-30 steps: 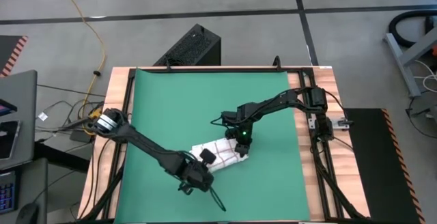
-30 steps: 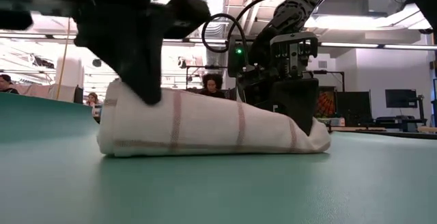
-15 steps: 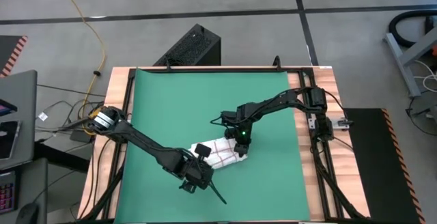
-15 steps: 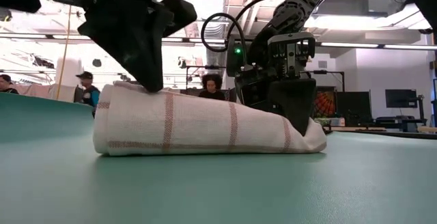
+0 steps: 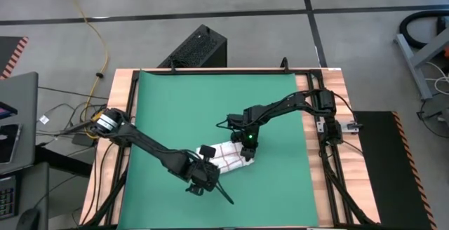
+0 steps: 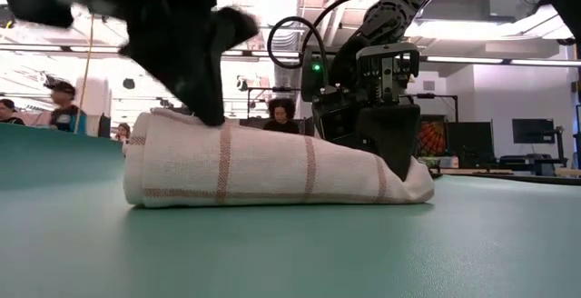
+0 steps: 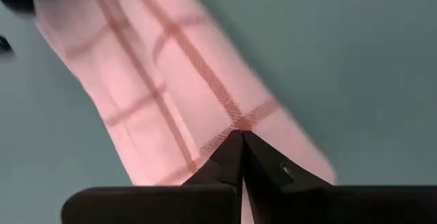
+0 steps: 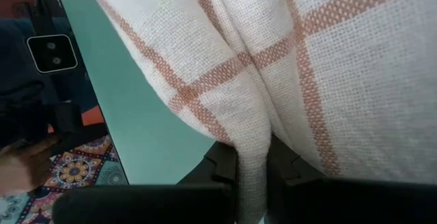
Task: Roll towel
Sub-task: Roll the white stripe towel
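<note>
Two grippers meet the rolled towel (image 5: 228,156) on the green mat (image 5: 182,104): left gripper (image 6: 211,116), fingers clenched, presses its top; right gripper (image 8: 251,176) pinches a fold at its other end.

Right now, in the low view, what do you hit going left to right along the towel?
Left gripper pressing the towel's top near its fat end → towel body → right gripper pinching a fold at its thin end.

A wooden table (image 5: 319,188) carries a green mat (image 5: 175,104) bearing the rolled towel (image 6: 272,171).
</note>
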